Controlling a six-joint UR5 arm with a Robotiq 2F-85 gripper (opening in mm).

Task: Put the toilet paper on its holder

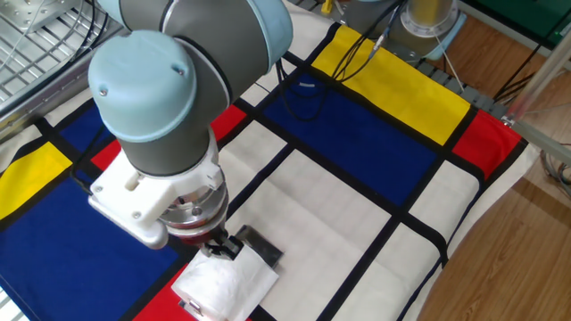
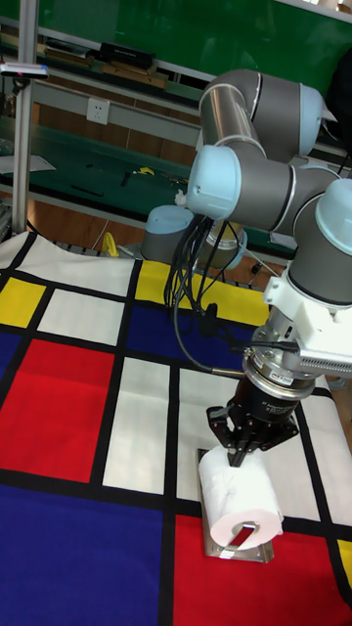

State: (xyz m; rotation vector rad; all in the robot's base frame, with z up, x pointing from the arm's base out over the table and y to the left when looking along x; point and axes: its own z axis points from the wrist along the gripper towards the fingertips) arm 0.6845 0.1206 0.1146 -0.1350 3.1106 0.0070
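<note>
Looks nearly done — the toilet paper (image 2: 238, 497) sits low in the frame on the holder (image 2: 256, 551), bar through its core. The gripper (image 2: 235, 447) is closed against the roll's top — only moving away remains.

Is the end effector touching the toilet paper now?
Touching. The tall fixed view shows the end effector with its fingers pressed into the top of the toilet paper; no gap shows.
</note>
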